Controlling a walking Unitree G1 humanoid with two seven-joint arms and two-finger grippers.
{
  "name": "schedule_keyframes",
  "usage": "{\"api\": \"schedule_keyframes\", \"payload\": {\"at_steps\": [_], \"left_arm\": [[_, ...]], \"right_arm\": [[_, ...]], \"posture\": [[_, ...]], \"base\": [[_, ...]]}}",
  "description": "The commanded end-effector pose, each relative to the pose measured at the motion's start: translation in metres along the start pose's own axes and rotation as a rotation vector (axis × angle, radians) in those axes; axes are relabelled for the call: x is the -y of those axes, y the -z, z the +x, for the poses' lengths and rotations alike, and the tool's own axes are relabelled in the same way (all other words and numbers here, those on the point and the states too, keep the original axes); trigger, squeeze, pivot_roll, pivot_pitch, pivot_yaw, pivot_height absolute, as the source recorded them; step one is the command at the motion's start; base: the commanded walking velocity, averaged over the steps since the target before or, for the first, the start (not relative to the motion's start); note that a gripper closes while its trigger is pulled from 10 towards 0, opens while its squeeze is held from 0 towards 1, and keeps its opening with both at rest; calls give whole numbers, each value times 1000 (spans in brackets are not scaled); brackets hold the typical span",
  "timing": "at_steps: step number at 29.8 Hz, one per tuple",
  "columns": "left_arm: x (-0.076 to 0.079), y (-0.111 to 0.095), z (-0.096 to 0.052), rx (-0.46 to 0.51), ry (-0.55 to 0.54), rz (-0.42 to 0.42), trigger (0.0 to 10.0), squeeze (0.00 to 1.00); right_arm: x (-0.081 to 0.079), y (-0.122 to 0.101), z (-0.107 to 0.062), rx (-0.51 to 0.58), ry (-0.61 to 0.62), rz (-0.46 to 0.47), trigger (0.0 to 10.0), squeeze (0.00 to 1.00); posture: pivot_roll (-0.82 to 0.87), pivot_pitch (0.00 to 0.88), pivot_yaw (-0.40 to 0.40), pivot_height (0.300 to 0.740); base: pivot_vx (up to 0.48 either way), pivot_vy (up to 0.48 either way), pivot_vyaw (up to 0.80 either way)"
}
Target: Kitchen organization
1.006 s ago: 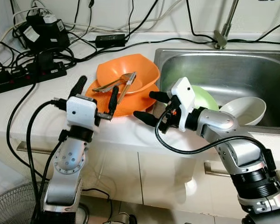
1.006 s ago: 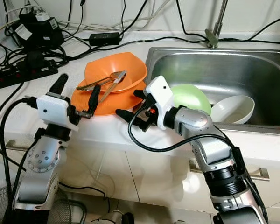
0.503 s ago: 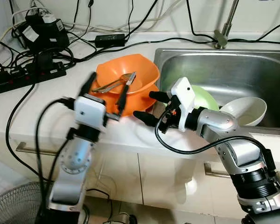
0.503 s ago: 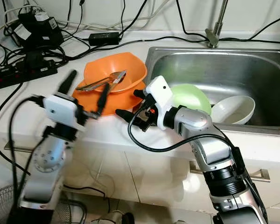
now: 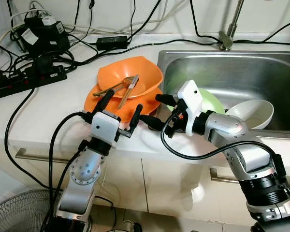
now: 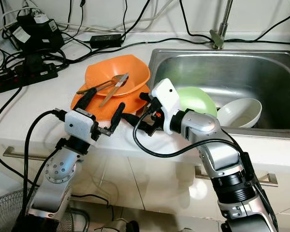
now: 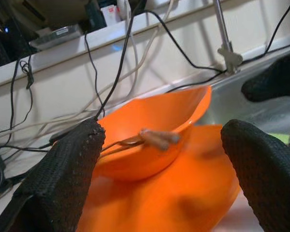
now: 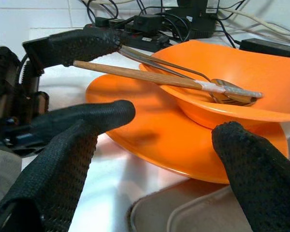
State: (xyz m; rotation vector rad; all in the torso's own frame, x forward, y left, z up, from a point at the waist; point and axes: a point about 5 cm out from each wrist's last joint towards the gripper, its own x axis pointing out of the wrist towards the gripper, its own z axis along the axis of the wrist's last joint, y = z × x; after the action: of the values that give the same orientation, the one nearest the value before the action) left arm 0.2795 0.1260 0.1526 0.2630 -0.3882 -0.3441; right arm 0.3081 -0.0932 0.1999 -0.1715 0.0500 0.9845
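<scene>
I have both tools spread wide and holding nothing. The left tool (image 5: 120, 110) hovers at the near rim of the orange plate (image 5: 99, 99), which sits on the table (image 5: 48, 104) just beside the sink (image 5: 222, 72). The orange bowl (image 5: 145, 75) rests on that plate, with a spoon (image 5: 117, 86) and chopsticks (image 5: 127, 90) lying loose across it. The right tool (image 5: 154, 108) hangs close to the plate's sink-side edge.

My worry is crowding: the two tools sit very near each other, and if I push both in they could knock together. A nudge to the plate rim could tip the bowl, and the loose cutlery would likely slide off. The cables (image 5: 19, 72) behind could also snag an arm.

The right wrist view shows the left tool's fingers (image 8: 77, 46) nearly touching the chopstick handles, which the head views leave unclear. The head views alone show the green bowl (image 5: 212, 101) and white bowl (image 5: 253, 113) waiting in the sink.
</scene>
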Motion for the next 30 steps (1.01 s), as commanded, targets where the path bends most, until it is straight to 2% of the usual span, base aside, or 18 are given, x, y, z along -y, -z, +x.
{"api": "schedule_keyframes", "payload": {"at_steps": [1, 2, 3, 4, 5, 6, 7, 15, 16, 17, 19, 30], "left_arm": [[-8, 1, 3, 8, -16, 32, 6039, 0], [-8, 1, 3, 8, -16, 32, 6039, 0], [-10, 3, 5, 11, -21, 37, 627, 0], [-11, 3, 6, 12, -23, 39, 627, 0], [-12, 3, 7, 14, -24, 43, 1843, 0], [-12, 3, 8, 15, -24, 45, 3490, 0], [-13, 3, 10, 20, -24, 50, 10000, 0], [-12, 4, 13, 32, -15, 47, 10000, 0], [-11, 5, 14, 34, -10, 41, 6275, 0], [-11, 5, 14, 34, -10, 41, 6275, 0], [-11, 6, 15, 34, -6, 28, 0, 0], [-10, 8, 18, 45, 12, 13, 0, 0]], "right_arm": [[-1, -4, 1, 15, -13, -14, 10000, 0], [-1, -4, 1, 15, -13, -14, 10000, 0], [-4, -5, 0, 22, -37, -14, 10000, 0], [-6, -6, -1, 26, -52, -14, 10000, 0], [-7, -6, -1, 27, -64, -13, 10000, 0], [-8, -6, -2, 27, -70, -12, 10000, 0], [-8, -6, -3, 26, -72, -11, 10000, 0], [-2, -7, -6, 23, -37, -18, 10000, 0], [0, -8, -7, 17, -21, -24, 10000, 0], [0, -8, -7, 17, -21, -24, 10000, 0], [3, -9, -9, 11, -8, -35, 10000, 0], [6, -11, -15, 4, 12, -47, 10000, 0]], "posture": [[-33, 55, 117, 740], [-33, 55, 117, 740], [-35, 54, 119, 740], [-35, 54, 119, 740], [-37, 56, 120, 740], [-38, 56, 120, 740], [-40, 58, 120, 740], [-44, 60, 120, 740], [-44, 60, 120, 740], [-44, 60, 120, 740], [-47, 60, 122, 740], [-57, 61, 127, 740]], "base": [[0, 0, 0], [0, 0, 0], [0, 0, 0], [0, 0, 0], [0, 0, 0], [0, 0, 0], [0, 0, 0], [0, 0, 0], [0, 0, 0], [0, 0, 0], [0, 0, 0], [0, 0, 0]]}}
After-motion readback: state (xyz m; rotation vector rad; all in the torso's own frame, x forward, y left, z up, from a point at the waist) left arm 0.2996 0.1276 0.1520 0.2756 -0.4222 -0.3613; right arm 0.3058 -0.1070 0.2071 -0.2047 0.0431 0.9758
